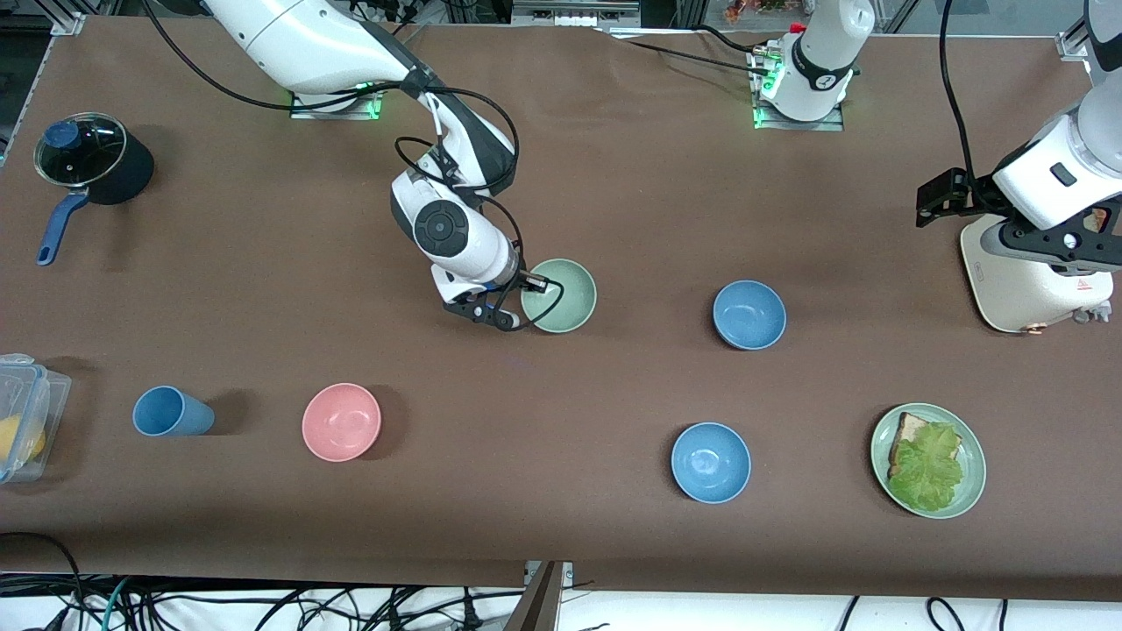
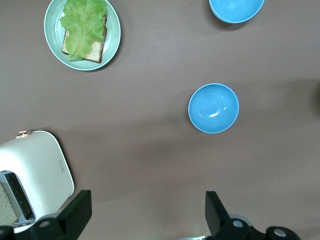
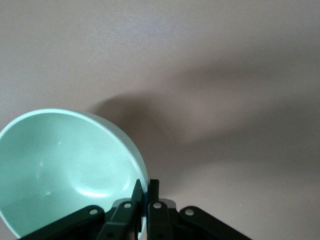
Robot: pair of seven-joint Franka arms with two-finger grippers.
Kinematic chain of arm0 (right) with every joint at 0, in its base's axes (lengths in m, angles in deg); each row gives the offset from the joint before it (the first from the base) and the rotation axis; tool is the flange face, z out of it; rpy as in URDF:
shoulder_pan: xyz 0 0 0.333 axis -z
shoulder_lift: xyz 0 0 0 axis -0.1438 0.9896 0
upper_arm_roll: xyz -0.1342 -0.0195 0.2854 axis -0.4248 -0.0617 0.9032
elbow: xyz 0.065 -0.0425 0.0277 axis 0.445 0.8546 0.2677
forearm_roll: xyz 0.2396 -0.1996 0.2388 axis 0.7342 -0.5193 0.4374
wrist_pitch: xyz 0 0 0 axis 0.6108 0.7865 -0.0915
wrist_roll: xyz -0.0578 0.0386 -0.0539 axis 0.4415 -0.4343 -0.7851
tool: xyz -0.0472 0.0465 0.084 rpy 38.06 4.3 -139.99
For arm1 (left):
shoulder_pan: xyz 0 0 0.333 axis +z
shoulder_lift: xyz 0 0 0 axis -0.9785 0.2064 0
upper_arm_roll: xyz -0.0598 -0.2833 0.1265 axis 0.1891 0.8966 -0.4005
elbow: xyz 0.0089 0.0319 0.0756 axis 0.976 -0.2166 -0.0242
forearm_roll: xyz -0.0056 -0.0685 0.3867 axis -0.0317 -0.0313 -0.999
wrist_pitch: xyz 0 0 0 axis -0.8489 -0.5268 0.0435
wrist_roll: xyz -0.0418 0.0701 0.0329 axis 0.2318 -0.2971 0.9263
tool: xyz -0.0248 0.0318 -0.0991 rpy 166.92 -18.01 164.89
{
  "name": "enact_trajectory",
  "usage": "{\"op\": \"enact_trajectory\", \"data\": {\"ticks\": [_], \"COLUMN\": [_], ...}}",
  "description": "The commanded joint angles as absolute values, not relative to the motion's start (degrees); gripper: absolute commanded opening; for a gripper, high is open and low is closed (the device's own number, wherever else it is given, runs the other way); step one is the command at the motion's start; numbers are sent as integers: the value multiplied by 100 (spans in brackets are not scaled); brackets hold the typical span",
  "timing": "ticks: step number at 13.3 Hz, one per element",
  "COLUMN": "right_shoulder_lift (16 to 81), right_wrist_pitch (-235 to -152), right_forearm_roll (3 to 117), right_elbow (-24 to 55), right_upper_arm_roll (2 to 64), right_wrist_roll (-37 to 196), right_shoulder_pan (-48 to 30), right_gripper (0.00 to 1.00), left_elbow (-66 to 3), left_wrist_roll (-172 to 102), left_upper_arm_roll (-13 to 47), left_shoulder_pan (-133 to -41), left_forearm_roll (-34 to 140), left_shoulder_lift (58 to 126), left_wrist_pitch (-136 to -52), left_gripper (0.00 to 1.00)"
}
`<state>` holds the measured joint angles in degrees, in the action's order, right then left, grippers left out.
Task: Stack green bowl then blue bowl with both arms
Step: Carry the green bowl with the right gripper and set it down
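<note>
Firmly, right gripper [image 3: 145, 192] on green bowl [image 3: 60, 165] rim.

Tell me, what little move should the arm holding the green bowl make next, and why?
Probably lower it to the table close by and let go, as the likely stack base. The right gripper is shut on the green bowl's rim, and the right wrist view shows the bowl tilted with a shadow under it, so it seems lifted. The left gripper waits open over the table near the toaster.
</note>
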<state>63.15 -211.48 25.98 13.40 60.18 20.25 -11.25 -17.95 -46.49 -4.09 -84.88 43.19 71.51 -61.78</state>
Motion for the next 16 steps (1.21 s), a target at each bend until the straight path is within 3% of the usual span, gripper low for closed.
{"op": "enact_trajectory", "data": {"ticks": [1,9,11,12,14,16], "right_shoulder_lift": [6506,6664,6655,6655,6620,6533], "right_wrist_pitch": [-21318,-21529,-21520,-21512,-21503,-21259], "right_forearm_roll": [2553,2544,2553,2553,2545,2509], "right_elbow": [1180,1171,1171,1171,1162,1014], "right_upper_arm_roll": [5950,5879,5827,5827,5818,5800], "right_wrist_roll": [1909,1918,1909,1918,1944,1970], "right_shoulder_pan": [-1256,-1353,-1362,-1353,-1353,-1318], "right_gripper": [0,3,57,72,99,99], "left_elbow": [-1593,-1593,-1593,-1593,-1593,-1593], "left_wrist_roll": [-4745,-4745,-4745,-4745,-4745,-4736], "left_upper_arm_roll": [-424,-415,-397,-397,-397,-406], "left_shoulder_pan": [-8495,-8495,-8503,-8503,-8503,-8503], "left_forearm_roll": [4265,4265,4265,4265,4265,4265], "left_shoulder_lift": [7237,7237,7237,7237,7237,7237], "left_wrist_pitch": [-6040,-6040,-6040,-6031,-6031,-6031], "left_gripper": [100,100,100,100,100,100]}}
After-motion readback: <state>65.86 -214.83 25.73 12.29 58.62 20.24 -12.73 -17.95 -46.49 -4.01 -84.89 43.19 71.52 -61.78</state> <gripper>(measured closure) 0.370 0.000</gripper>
